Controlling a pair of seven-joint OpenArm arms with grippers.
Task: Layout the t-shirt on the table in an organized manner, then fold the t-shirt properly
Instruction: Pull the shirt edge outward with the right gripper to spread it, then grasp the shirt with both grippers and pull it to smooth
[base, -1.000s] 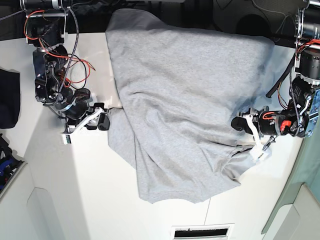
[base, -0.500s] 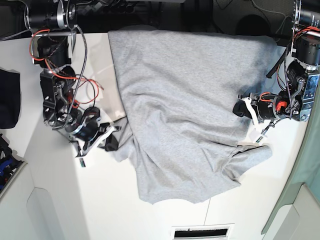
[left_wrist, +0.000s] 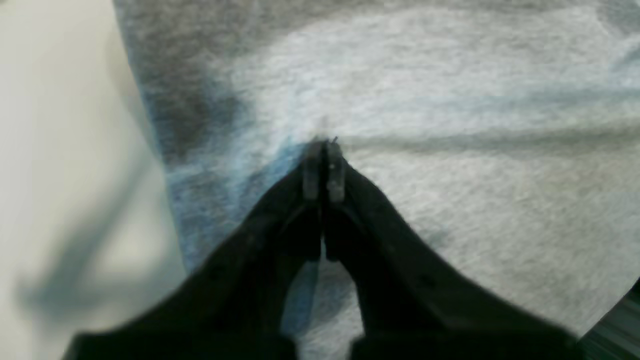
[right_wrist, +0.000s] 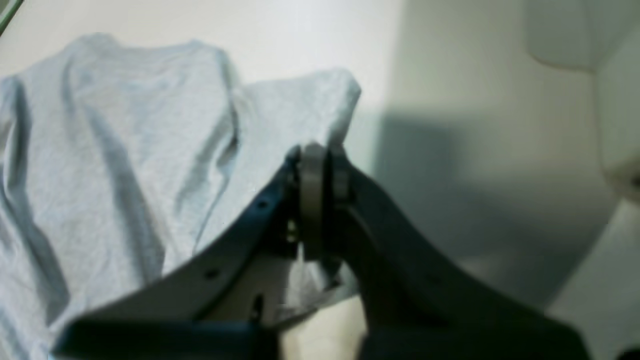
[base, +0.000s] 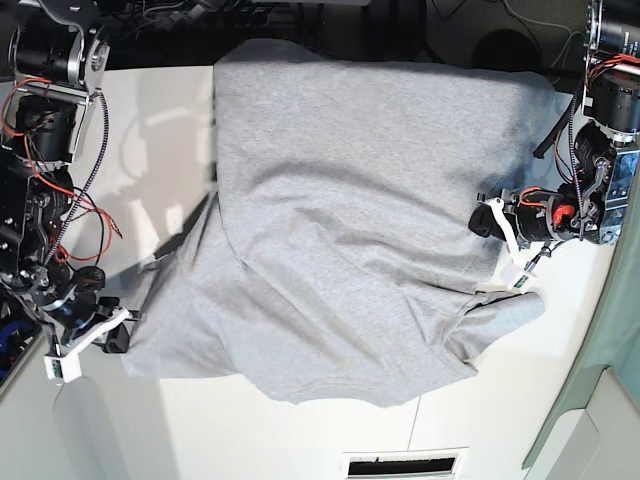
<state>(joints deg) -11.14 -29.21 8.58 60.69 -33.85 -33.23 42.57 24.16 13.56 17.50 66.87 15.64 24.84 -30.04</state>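
The light grey t-shirt lies spread over the white table, plain side up, with no lettering showing. My right gripper is at the front left, shut on the shirt's left corner, which is stretched out to it. In the right wrist view the gripper pinches a fold of the shirt above the table. My left gripper is at the shirt's right edge. In the left wrist view it is shut, with the cloth puckered at its tips. A sleeve lies loose in front of it.
The shirt's far edge hangs over the table's black back edge. A white slot is set in the front edge. The table's right edge runs just past my left arm. Red wires hang from my right arm.
My right gripper has moved left and towards the front, pulling the shirt's left side out wide. My left gripper has shifted a little and has stayed at the right edge.
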